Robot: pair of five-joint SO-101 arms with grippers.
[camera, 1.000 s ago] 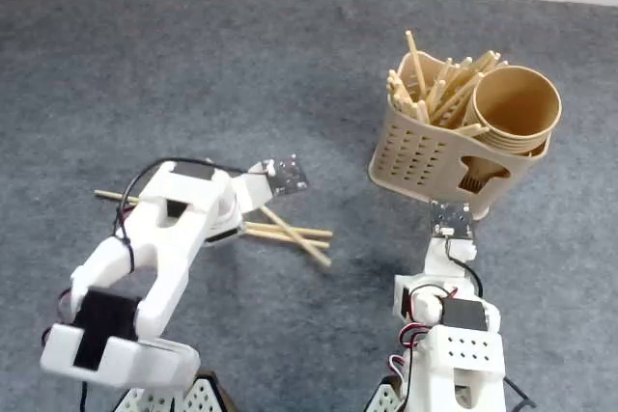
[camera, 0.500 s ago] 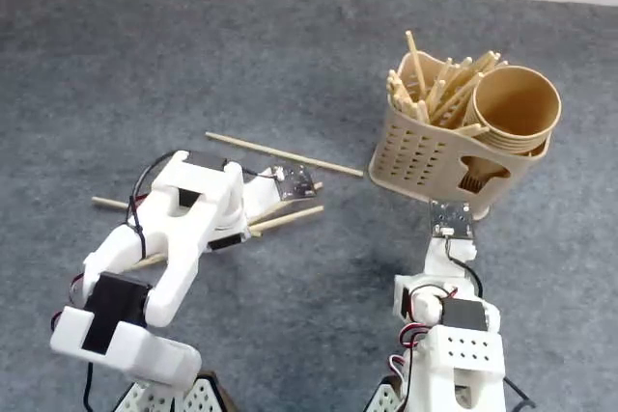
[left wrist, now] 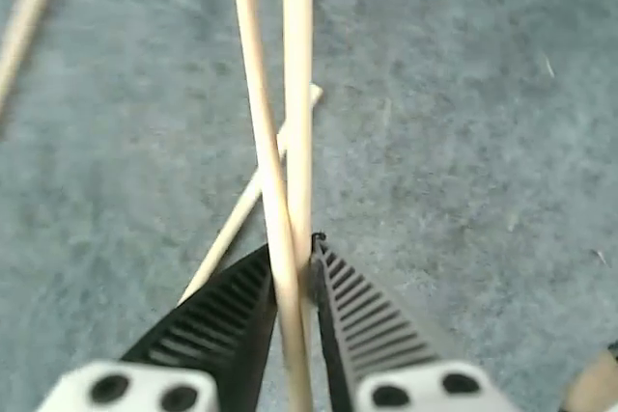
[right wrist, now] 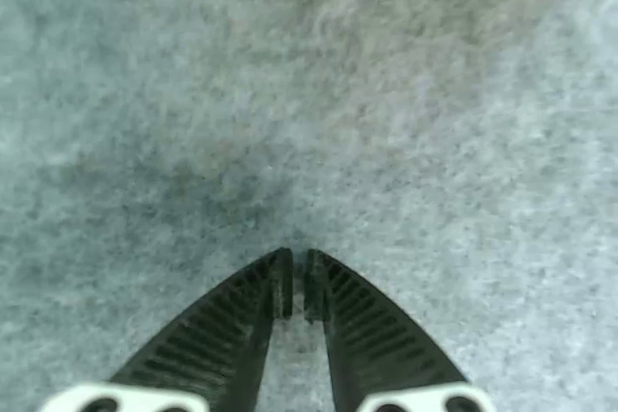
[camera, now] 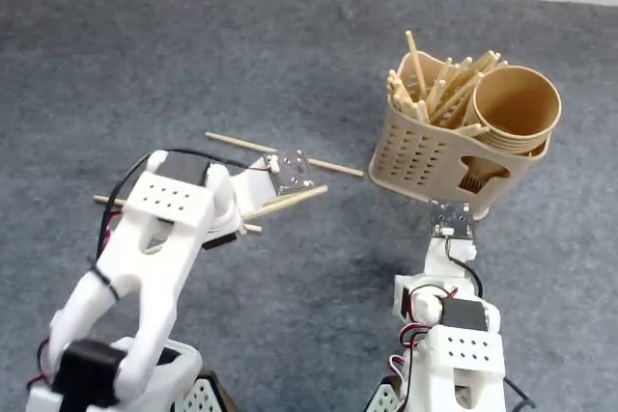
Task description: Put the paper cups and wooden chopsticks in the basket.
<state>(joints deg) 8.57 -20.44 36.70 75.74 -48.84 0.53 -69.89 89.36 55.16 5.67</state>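
Note:
My left gripper (left wrist: 311, 243) is shut on two wooden chopsticks (left wrist: 290, 113), which cross between its jaws and stick out ahead. In the high view this gripper (camera: 280, 185) hangs left of the basket, with a held chopstick (camera: 290, 202) angled out below it. Another chopstick (camera: 328, 167) lies on the carpet toward the basket, and one (camera: 116, 202) pokes out behind the left arm. The beige basket (camera: 425, 156) holds stacked paper cups (camera: 517, 103) and several chopsticks (camera: 439, 84). My right gripper (right wrist: 297, 287) is shut on nothing, low over the carpet just in front of the basket (camera: 452, 219).
Grey carpet (camera: 193, 65) covers the table, with open room at the back left and between the arms. A loose chopstick (left wrist: 241, 209) lies on the carpet under my left gripper. The right arm's base (camera: 454, 335) sits at the front.
The left arm picked chopsticks off the carpet and lifted them, its body swinging back toward the front. One chopstick now lies nearer the basket. The right arm has not moved.

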